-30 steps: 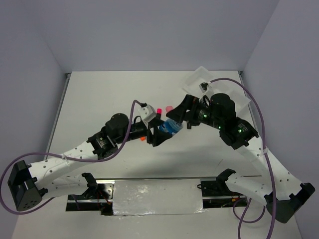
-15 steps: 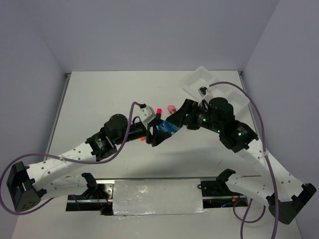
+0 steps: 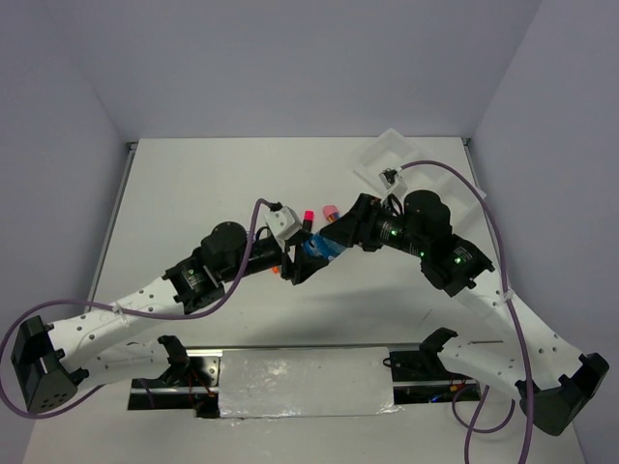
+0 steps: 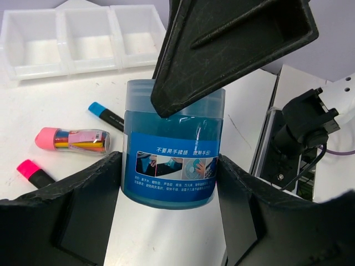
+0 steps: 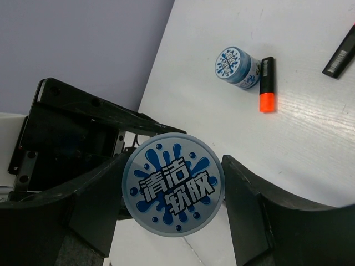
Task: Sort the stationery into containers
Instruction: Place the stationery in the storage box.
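Jaws of the left gripper (image 4: 169, 188) are clamped on the blue jar (image 4: 172, 138), one black finger on each side of its lower half. I see the jar held tipped on its side, above the table (image 3: 193, 184), near the middle of it. On the side of the jar there is a blue label with one white line of Chinese characters and a row of small pictures under it; the smaller lines are too fine for me to read.

From the other side comes the right gripper (image 5: 173, 194), and its fingers (image 5: 249, 205) stand on both sides of the lid. The lid shows a blue splash drawing and the white characters 清洁软胶. The fingers are very close to the rim of the lid, but I cannot tell if they press on it already.

On the table lies a second blue jar (image 5: 237, 66) with the same lid drawing, and an orange-capped marker (image 5: 266, 83) is just beside it. Further out I see a blue-capped marker (image 4: 105, 115), a pink-capped tube (image 4: 72, 138) and a pink-capped marker (image 4: 33, 173), all lying flat. Behind them stands the white tray (image 4: 62, 39) with three compartments.
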You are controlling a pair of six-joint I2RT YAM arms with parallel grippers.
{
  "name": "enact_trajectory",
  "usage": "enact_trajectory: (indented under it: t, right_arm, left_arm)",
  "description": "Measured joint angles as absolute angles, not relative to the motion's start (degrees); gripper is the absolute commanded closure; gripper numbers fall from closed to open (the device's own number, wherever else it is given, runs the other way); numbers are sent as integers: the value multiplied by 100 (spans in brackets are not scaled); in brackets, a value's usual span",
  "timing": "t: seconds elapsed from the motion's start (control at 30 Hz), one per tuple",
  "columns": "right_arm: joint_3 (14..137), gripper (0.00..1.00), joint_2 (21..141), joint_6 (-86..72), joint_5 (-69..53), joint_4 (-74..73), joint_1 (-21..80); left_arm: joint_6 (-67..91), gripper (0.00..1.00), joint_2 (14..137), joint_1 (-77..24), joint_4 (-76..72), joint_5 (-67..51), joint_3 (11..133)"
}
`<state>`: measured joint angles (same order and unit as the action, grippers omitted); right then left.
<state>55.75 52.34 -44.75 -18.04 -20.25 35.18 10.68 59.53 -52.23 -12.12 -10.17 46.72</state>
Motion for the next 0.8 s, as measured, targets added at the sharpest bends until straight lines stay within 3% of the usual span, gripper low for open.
enact_trajectory:
  t: [0.03, 0.07, 0.1, 0.17, 0.2, 0.4, 0.8]
  right_arm:
    - [5568, 100, 5234, -4491, -1822, -2008, 3516]
    - [5568, 100, 5234, -4495, -1826, -1988, 3514]
    - [5568, 100, 5231, -4491, -1824, -1975, 3509]
    - [5568, 100, 5227, -4482, -1820, -1968, 3509]
    - [5568, 100, 5225, -4469, -1817, -1962, 3509]
    - [5568, 100, 5214, -4418, -1712, -1931, 3498]
    - [6270, 100, 5382, -3913, -1219, -2711, 2353]
  left_arm:
    - [1066, 70, 5937, -5223, -1192, -987, 4672]
    - [1066, 61, 5935, -5223, -1192, -961, 4672]
    - [1066, 36, 5935, -5225, -1197, -930, 4672]
    - [1074, 17, 5935, -5238, -1190, -847, 4683]
    - [1066, 1, 5935, -5249, -1175, -816, 4692]
    - [1094, 1, 6053, -5308, -1044, -349, 4917]
    - [1278, 1, 6488, -5131, -130, 1288, 5555]
